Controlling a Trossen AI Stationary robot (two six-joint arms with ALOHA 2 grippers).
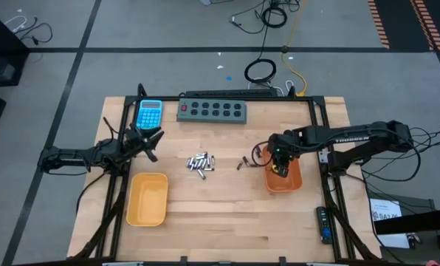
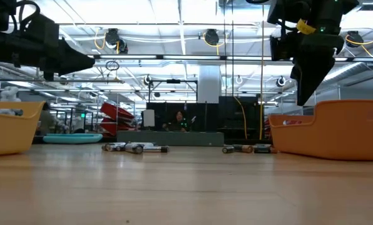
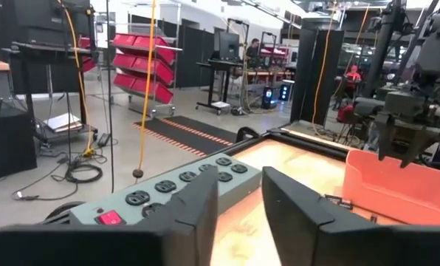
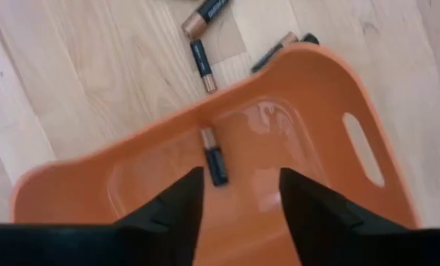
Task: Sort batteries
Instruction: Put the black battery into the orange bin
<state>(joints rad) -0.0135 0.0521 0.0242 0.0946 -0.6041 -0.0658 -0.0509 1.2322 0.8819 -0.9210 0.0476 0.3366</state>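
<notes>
A cluster of silvery-grey batteries lies on the wooden table's middle and shows in the low view. A few smaller dark batteries lie just left of the orange tray; they also show in the right wrist view. One dark battery lies on the orange tray's floor. My right gripper is open and empty above that tray, pointing down. My left gripper is open and empty, held above the table near the blue calculator.
An empty yellow tray stands at the near left. A grey power strip lies along the far edge and shows in the left wrist view. Bare wood lies between the two trays, in front of the battery cluster.
</notes>
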